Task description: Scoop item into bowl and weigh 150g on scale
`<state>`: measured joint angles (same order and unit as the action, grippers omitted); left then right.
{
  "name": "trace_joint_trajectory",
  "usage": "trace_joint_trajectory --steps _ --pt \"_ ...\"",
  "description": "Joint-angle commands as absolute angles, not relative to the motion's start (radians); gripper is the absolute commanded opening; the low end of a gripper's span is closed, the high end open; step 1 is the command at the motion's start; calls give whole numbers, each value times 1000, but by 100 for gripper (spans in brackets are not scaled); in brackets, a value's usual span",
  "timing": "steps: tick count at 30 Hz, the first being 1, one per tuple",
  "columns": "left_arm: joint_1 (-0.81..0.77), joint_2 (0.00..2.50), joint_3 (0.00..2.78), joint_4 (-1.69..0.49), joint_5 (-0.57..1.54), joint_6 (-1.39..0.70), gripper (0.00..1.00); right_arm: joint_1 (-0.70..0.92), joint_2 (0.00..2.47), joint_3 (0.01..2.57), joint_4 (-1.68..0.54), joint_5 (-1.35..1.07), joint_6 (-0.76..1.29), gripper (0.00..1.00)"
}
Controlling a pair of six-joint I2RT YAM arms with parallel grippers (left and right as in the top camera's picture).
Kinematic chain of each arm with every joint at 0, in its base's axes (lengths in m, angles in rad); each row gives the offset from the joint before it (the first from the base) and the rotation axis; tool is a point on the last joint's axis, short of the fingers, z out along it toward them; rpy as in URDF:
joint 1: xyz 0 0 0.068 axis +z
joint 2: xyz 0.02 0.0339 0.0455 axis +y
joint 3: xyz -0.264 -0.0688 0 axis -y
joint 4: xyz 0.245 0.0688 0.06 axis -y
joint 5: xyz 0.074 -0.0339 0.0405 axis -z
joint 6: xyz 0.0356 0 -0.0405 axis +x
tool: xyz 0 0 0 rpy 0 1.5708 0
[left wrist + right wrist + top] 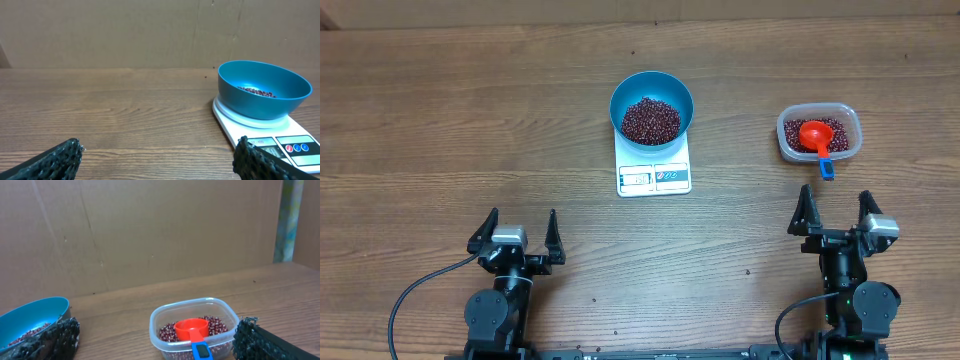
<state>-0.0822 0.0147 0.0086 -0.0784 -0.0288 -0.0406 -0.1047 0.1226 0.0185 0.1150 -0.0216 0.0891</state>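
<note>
The left hand [521,216] and right hand [836,200] hovered above the wooden counter at its near edge, both wide open and empty. The white scale [654,175] stood at centre bearing the blue bowl [652,82]; the clear container [781,135] to its right held an orange-red scoop [814,134]. Dark red beans [651,120] lay heaped in the bowl, more in the container.

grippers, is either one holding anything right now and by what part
Nothing is held. The left gripper and right gripper both stand open and empty; the scoop lies in the clear container.
</note>
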Motion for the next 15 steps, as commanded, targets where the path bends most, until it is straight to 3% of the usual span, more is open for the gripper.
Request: trace_joint_trajectory --steps 1,9,15 --pt "-75 4 5 -77 -18 -14 100 -107 56 8 70 -21 77 100" --pt "-75 4 5 -77 -18 -14 99 -106 2 8 -34 -31 20 100" --pt "-75 4 5 -77 -18 -14 99 -106 2 8 -64 -196 -233 100"
